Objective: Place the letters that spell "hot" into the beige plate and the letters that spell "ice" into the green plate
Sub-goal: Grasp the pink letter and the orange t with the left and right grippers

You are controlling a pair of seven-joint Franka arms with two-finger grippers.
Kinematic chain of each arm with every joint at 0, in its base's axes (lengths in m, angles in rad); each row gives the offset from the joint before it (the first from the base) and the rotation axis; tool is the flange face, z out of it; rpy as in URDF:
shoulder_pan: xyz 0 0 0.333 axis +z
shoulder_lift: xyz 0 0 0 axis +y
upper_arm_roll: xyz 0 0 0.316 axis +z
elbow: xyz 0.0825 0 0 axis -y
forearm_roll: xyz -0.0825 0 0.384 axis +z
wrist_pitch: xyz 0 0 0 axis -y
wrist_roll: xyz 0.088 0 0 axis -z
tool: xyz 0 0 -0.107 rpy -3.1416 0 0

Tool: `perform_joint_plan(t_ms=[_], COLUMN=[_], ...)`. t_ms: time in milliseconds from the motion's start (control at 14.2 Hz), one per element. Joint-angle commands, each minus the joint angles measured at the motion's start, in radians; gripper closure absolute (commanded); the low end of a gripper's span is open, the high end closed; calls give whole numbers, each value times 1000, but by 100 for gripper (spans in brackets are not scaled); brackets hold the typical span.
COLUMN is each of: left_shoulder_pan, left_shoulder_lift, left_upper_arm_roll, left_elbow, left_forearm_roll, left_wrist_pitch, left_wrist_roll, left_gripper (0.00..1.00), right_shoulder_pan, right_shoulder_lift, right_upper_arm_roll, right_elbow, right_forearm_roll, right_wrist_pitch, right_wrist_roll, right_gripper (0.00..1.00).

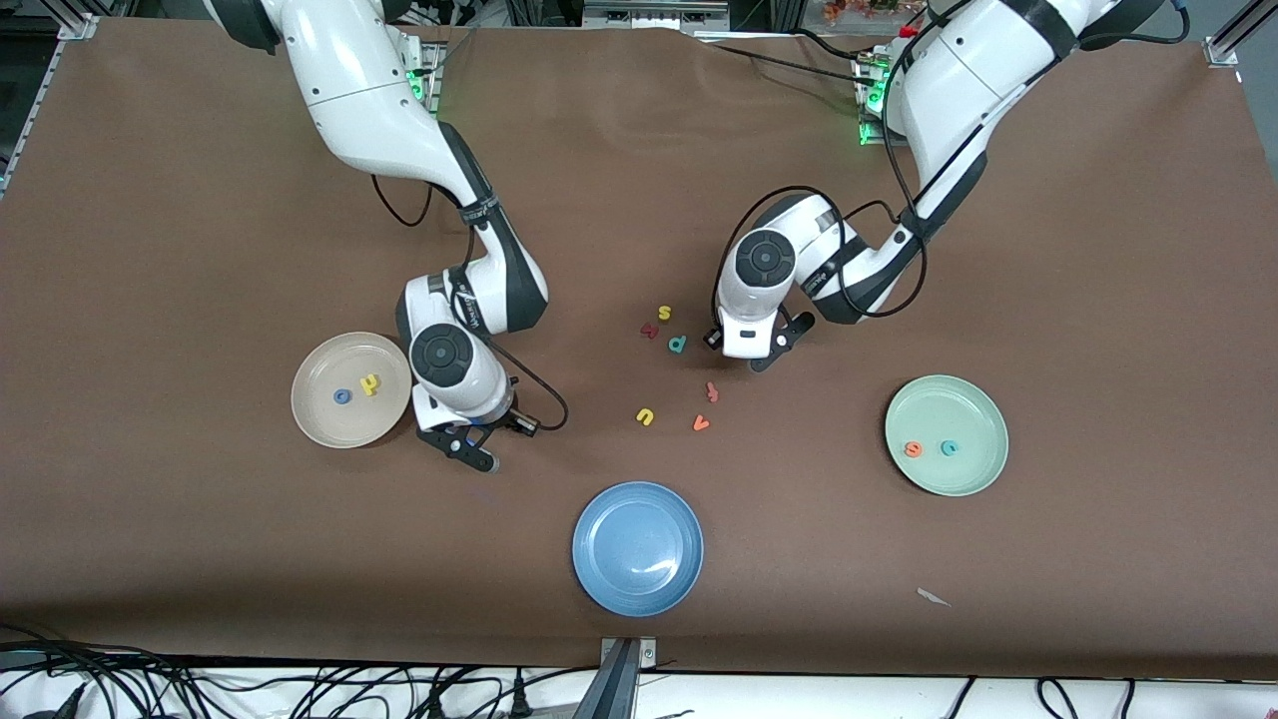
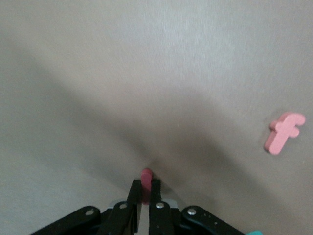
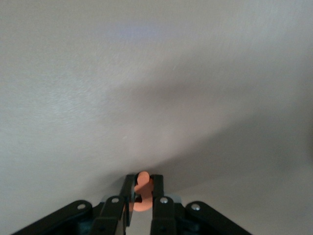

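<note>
A brown counter carries three plates: a beige plate toward the right arm's end, a green plate toward the left arm's end, and a blue plate between them, nearest the front camera. Loose foam letters lie mid-counter: a yellow s, a dark-red letter, a teal p, a reddish f, a yellow u and an orange v. A pale scrap lies near the front edge.
</note>
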State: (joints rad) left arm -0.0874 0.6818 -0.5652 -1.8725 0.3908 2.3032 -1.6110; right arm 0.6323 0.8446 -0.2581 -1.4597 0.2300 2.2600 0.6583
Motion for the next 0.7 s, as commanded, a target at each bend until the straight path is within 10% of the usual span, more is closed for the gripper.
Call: perform_joint_plan(t_ms=[0,634], left_shoulder_pan=[30,184], left_shoulder_lift=[-60,-96], left_upper_arm_roll=[1,-2], left_elbow=[3,116], left_forearm_roll=[26,16], left_wrist_pitch=[-48,-171], left_wrist_roll=[68,518], left_gripper=[100,100], right_shoulder_pan=[-20,-22], right_shoulder_lift=[-64,-318], right_upper_arm_roll=[-53,-185], right_elbow=[-17,-462], right_forearm_roll=[5,17], right_wrist_pitch=[-138,30], right_wrist_roll=[-257,-778], right_gripper=[100,100])
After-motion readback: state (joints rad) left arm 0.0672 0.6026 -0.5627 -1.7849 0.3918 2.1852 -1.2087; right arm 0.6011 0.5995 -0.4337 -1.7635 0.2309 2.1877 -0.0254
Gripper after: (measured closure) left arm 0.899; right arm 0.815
